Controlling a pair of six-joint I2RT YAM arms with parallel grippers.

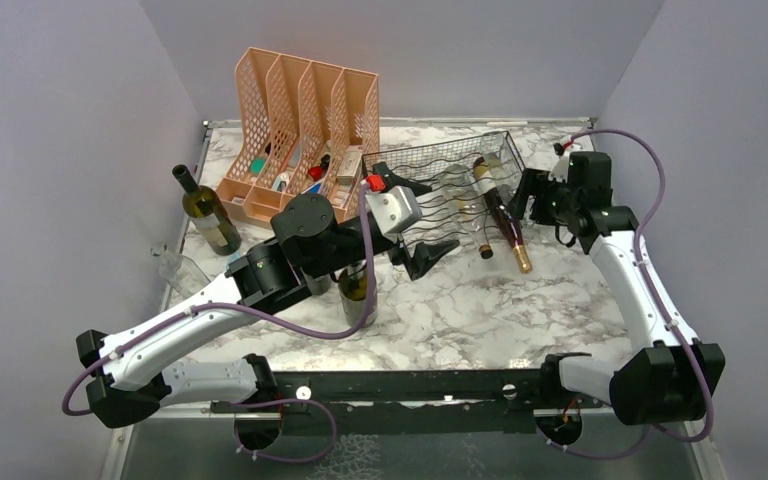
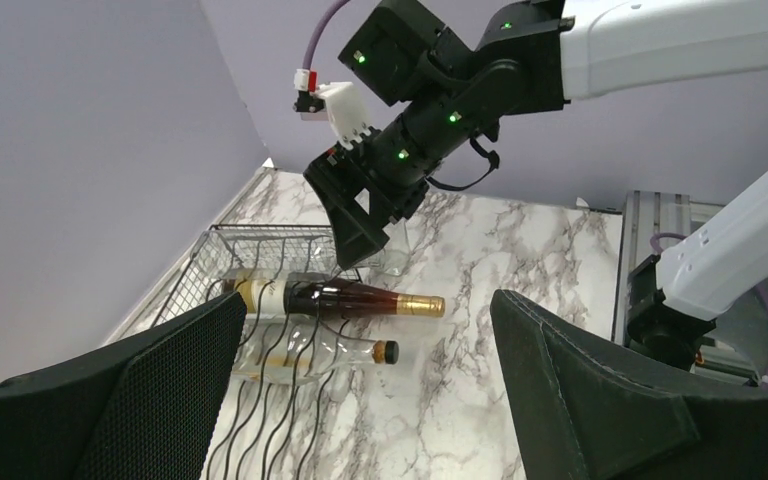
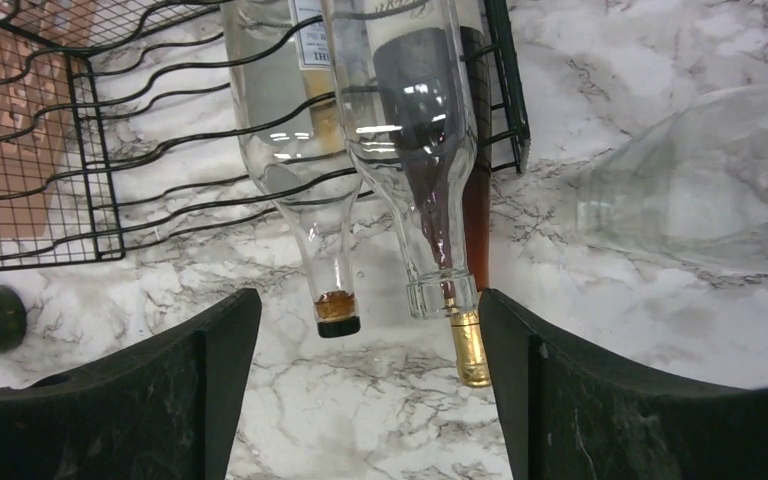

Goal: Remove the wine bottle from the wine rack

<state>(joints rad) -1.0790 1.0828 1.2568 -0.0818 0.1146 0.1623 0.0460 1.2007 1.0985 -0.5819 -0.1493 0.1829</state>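
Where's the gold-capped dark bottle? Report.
Top view: the gold-capped dark bottle lies at the right end of the wine rack, neck overhanging toward the arms, beside the right gripper.

Top camera high, looking down; wrist cameras close; all share wine rack.

Wine rack upper centre on counter; dark wine bottle lies at its right end, gold neck toward lower right.

We see a black wire wine rack, a dark red wine bottle capped in gold foil, a white tabletop veined grey like marble, and a peach lattice file organiser.
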